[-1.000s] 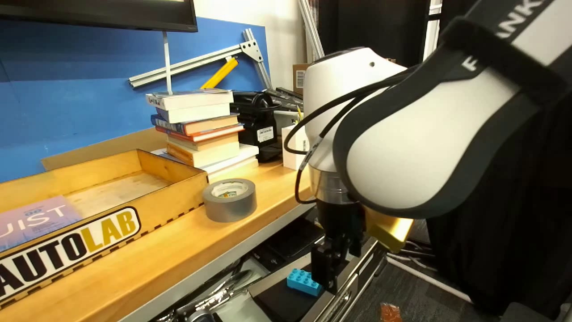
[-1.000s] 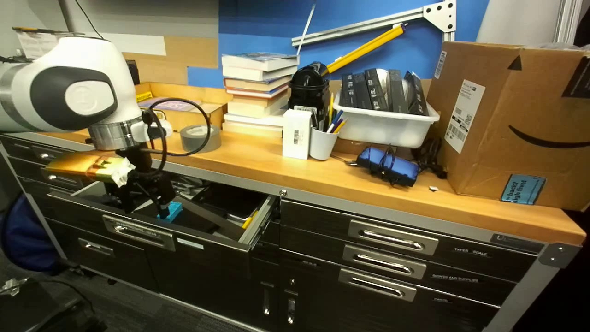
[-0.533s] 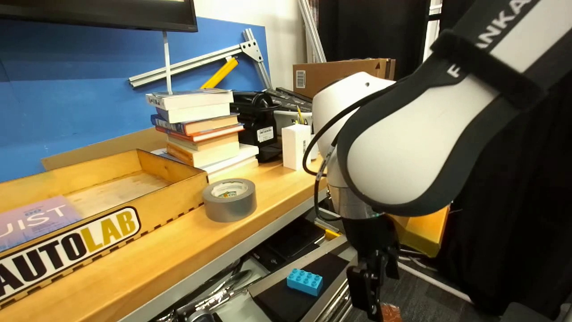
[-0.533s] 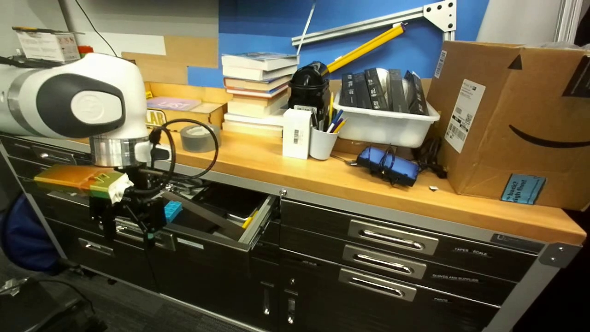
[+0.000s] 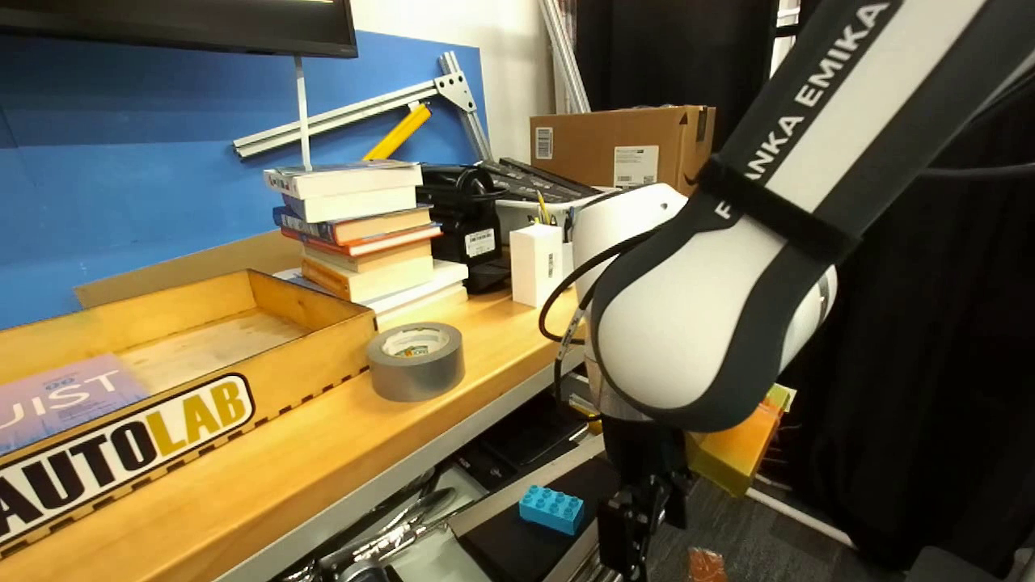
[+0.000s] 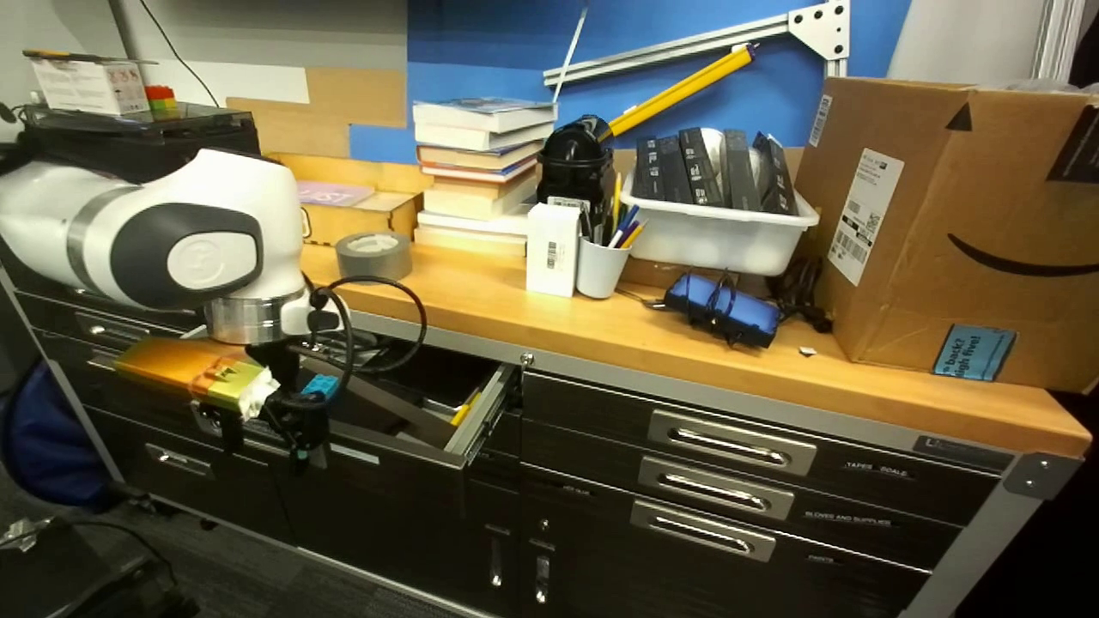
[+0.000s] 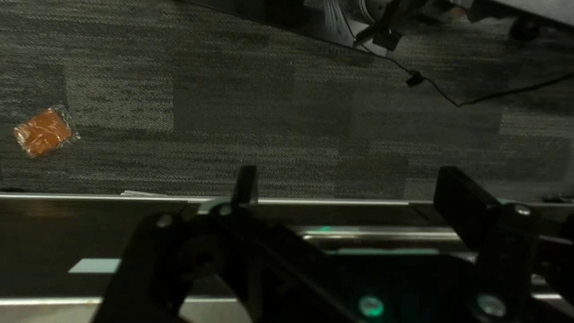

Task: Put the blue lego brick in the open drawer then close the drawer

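The blue lego brick [image 5: 551, 509] lies on a black surface inside the open drawer [image 6: 412, 470]. It also shows in an exterior view [image 6: 321, 385], partly behind the gripper and cable. My gripper [image 6: 264, 446] is open and empty, outside the drawer by its front face and handle. In an exterior view the gripper [image 5: 647, 540] is beyond the brick, apart from it. In the wrist view the gripper [image 7: 347, 180] has its fingers wide apart, with the drawer's silvery handle [image 7: 381, 233] between them and floor beyond. Whether the fingers touch the drawer front cannot be told.
The wooden AUTOLAB tray [image 5: 299, 388], grey tape roll [image 5: 416, 362] and book stack [image 5: 364, 234] stand on the benchtop [image 6: 481, 292] above the drawer. Closed drawers with handles [image 6: 730, 446] are alongside. An orange packet [image 7: 43, 132] lies on the floor.
My gripper has moved from beside the brick, out over the drawer's front edge, and then down in front of the drawer. The brick and drawer have not visibly moved.
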{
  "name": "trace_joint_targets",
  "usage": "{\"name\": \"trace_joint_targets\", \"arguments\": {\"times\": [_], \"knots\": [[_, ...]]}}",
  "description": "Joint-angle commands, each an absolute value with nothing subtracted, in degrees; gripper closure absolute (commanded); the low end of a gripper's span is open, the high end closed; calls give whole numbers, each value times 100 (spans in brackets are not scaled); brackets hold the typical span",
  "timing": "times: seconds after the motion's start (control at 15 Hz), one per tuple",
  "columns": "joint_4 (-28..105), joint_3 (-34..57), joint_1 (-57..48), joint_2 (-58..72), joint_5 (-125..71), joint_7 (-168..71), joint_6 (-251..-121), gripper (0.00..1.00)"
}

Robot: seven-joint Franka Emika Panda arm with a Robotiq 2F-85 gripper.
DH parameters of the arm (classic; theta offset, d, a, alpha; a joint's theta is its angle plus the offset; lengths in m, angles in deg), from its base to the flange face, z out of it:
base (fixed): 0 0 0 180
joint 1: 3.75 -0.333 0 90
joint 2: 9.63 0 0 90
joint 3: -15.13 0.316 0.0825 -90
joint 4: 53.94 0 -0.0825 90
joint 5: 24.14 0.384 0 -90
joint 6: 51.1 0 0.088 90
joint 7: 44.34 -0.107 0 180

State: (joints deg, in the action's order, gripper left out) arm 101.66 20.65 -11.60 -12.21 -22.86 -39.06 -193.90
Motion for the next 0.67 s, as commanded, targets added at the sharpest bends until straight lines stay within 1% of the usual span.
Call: {"name": "trace_joint_targets", "arguments": {"times": [0.0, 0.4, 0.6], "knots": [[9990, 2069, -1099, -1051, -1851, -4169, -19867, 0], [9643, 2059, -1039, -781, -2128, -5163, -20232, 0], [9130, 1987, -996, -573, -2704, -5644, -19948, 0]]}}
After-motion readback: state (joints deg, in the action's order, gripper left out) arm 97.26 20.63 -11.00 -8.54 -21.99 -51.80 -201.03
